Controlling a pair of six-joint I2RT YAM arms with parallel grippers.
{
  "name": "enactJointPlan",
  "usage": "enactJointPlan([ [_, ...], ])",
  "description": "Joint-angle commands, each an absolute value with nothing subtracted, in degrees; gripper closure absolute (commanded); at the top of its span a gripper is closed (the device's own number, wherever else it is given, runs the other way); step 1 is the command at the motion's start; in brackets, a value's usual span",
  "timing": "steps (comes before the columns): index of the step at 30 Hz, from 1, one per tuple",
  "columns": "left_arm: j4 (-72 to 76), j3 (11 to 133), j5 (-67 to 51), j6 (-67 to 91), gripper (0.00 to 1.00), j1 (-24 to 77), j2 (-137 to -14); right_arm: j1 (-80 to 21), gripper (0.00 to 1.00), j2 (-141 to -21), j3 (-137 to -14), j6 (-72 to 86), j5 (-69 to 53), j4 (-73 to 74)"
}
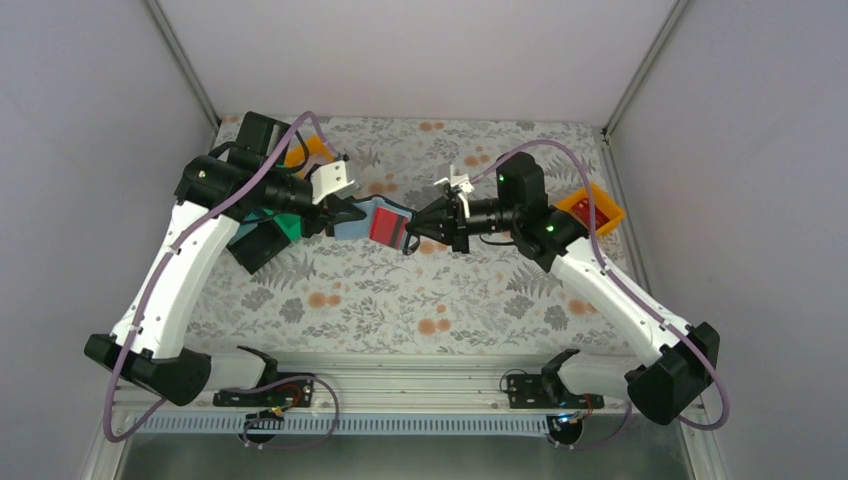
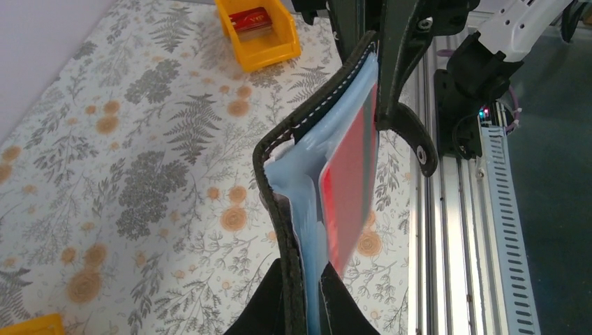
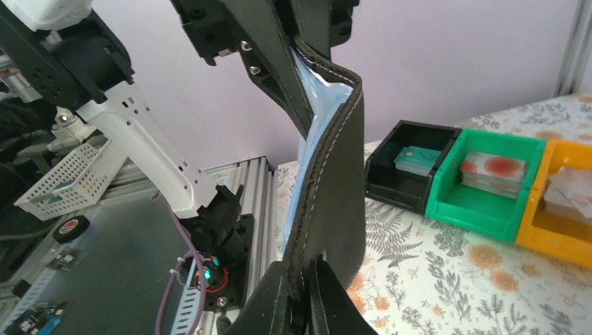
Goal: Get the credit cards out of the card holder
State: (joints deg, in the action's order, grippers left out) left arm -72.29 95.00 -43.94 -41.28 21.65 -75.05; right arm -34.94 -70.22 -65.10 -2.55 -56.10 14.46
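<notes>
The card holder hangs in the air between both arms, folded open, its pale blue inside facing up. A red credit card lies in its pocket. My left gripper is shut on the holder's left end. In the left wrist view its black fingers pinch the stitched black rim and blue lining, and the red card stands just right of them. My right gripper is shut on the opposite end. In the right wrist view it clamps the holder's black outer edge.
An orange bin holding a red card sits at the right. At the left stand another orange bin, a green bin and a black bin. They appear behind the holder as black, green and orange.
</notes>
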Motion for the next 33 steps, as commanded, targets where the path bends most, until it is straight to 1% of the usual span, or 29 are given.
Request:
enactJointPlan([
  [1,-71.54,94.66,-45.51,-40.86,0.98,21.88,-74.31,-35.46,0.96,-69.63,-64.92,-0.48,-53.34,11.23],
  [8,-70.0,93.8,-44.35,-39.64,0.98,21.8,-73.33,-34.94,0.96,-69.18,-63.41,2.14,-48.54,11.08],
  [9,-70.22,93.97,-44.79,-39.74,0.98,21.8,-73.25,-34.95,0.92,-69.43,-63.44,2.64,-48.52,11.15],
  [11,-70.57,94.14,-45.95,-40.02,0.98,21.8,-73.3,-34.98,0.76,-70.43,-63.67,3.22,-49.83,11.1],
  [12,-70.57,94.21,-46.31,-40.08,0.98,21.81,-73.38,-34.98,0.72,-70.89,-63.71,3.57,-50.86,10.67],
  [14,-70.58,94.22,-46.44,-40.09,0.98,21.8,-73.59,-35.23,0.69,-71.49,-63.79,4.31,-51.4,9.65],
  [15,-70.58,94.22,-46.41,-40.11,0.98,21.8,-73.75,-35.26,0.71,-71.58,-63.76,4.43,-51.34,9.28],
  [18,-70.75,94.1,-46.41,-40.26,0.98,21.82,-73.58,-35.24,0.85,-70.99,-63.32,4.54,-51.66,8.04],
  [19,-70.75,93.93,-46.41,-40.34,0.98,21.75,-73.5,-35.24,0.92,-70.67,-63.02,4.49,-51.63,7.72],
  [20,-70.63,93.73,-46.29,-40.41,0.98,21.79,-73.45,-35.29,0.95,-70.38,-62.75,4.33,-51.37,7.66],
  [22,-69.81,92.96,-45.0,-39.63,0.97,21.66,-73.31,-35.21,0.96,-69.87,-62.35,4.21,-50.76,7.97],
  [23,-69.01,92.64,-43.71,-38.81,0.93,21.45,-73.26,-35.17,0.96,-69.73,-62.2,4.26,-50.79,8.06],
  [25,-66.19,91.73,-39.99,-36.8,0.8,20.29,-73.61,-35.11,0.96,-69.79,-62.14,4.81,-50.73,8.82],
  [28,-63.5,91.6,-36.71,-34.93,0.7,15.82,-74.79,-34.99,0.96,-70.59,-62.48,6.95,-48.51,10.8],
  [30,-62.11,92.04,-36.57,-34.71,0.63,12.01,-75.43,-34.84,0.96,-71.46,-63.28,10.11,-43.67,13.14],
  [33,-60.62,92.26,-36.13,-35.7,0.48,7.88,-75.26,-34.23,0.96,-74.78,-65.86,18.44,-31.34,18.69],
])
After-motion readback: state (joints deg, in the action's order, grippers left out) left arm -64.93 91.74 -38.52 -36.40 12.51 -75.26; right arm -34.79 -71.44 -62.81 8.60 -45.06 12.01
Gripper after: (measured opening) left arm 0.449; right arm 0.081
